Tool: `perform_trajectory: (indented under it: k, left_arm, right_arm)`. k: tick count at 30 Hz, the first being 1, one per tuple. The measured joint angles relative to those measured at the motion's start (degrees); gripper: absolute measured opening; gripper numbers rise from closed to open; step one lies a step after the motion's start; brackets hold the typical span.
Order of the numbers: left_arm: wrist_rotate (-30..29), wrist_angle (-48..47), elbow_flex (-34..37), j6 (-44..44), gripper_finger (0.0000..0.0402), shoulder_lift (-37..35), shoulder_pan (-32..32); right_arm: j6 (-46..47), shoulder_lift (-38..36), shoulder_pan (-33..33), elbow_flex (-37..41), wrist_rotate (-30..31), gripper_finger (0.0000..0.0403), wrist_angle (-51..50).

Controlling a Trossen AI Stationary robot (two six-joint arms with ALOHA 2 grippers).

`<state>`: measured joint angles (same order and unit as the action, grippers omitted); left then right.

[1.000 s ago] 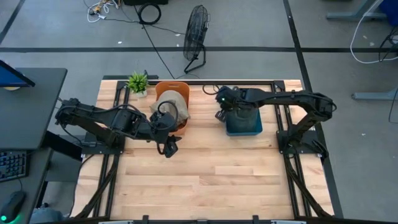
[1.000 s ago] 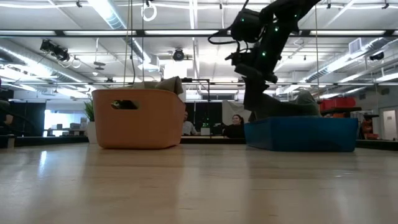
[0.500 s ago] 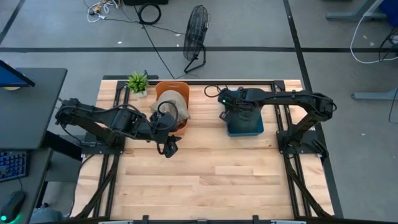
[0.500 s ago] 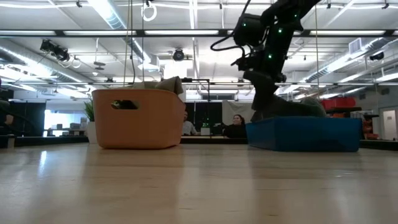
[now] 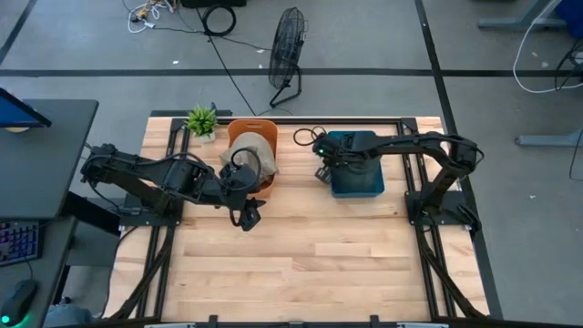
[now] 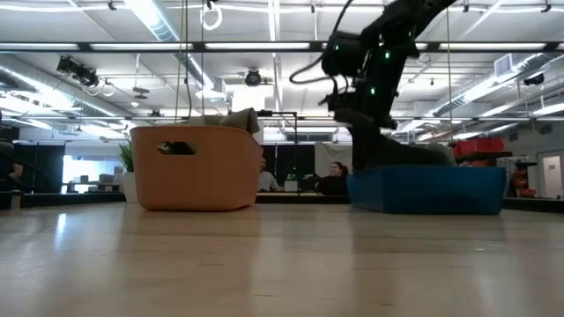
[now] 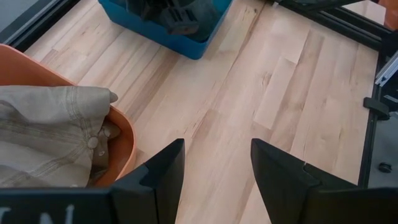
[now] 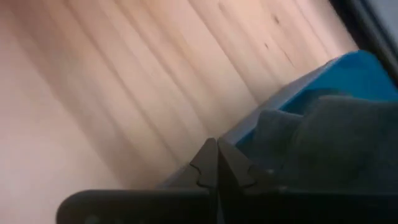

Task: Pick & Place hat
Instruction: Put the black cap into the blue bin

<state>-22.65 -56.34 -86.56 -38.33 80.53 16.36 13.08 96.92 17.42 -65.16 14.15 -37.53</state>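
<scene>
A beige hat (image 5: 250,150) (image 7: 50,137) lies in the orange basket (image 5: 250,125) (image 6: 194,172) at the table's far left. A dark grey hat (image 6: 414,151) (image 8: 336,130) lies in the blue bin (image 5: 360,189) (image 6: 427,189) at the far right. My left gripper (image 5: 248,217) (image 7: 214,146) hangs open over bare wood just near of the basket. My right gripper (image 5: 323,169) (image 8: 217,155) is shut at the bin's left rim, right beside the grey hat. My right gripper comes down from above at the blue bin's left rim (image 8: 267,115), with its fingers shut. The grey hat's edge (image 8: 280,146) lies right beside them. I cannot tell whether they touch the hat or the bin.
A small green plant (image 5: 201,119) stands at the far left corner behind the basket. Bare wooden table (image 5: 301,264) stretches across the whole near half. People sit in the room (image 6: 335,176) beyond the table.
My right gripper has come down a little at the blue bin's left rim. The left arm has kept still.
</scene>
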Motion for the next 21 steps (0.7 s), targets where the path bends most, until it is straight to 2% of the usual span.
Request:
perform_trajectory:
  k: [8, 13, 18, 21]
  left_arm:
    - [0.0, -0.1, 0.0, 0.0, 0.0188, 0.0, 0.0]
    - [0.0, -0.1, 0.0, 0.0, 0.0188, 0.0, 0.0]
    - [0.0, 0.0, 0.0, 0.0, 0.0188, 0.0, 0.0]
    - [0.0, 0.0, 0.0, 0.0, 0.0188, 0.1, 0.0]
  right_arm:
    - [-0.3, -6.7, -0.3, -4.9, 0.0, 0.0000, -12.3]
    - [1.2, -12.3, 0.0, -7.0, 6.5, 0.0000, -22.4]
    - [8.8, -16.9, 2.8, -5.0, 12.5, 0.0000, -32.8]
    - [11.7, -18.9, 5.3, -0.6, 12.0, 0.0000, -31.5]
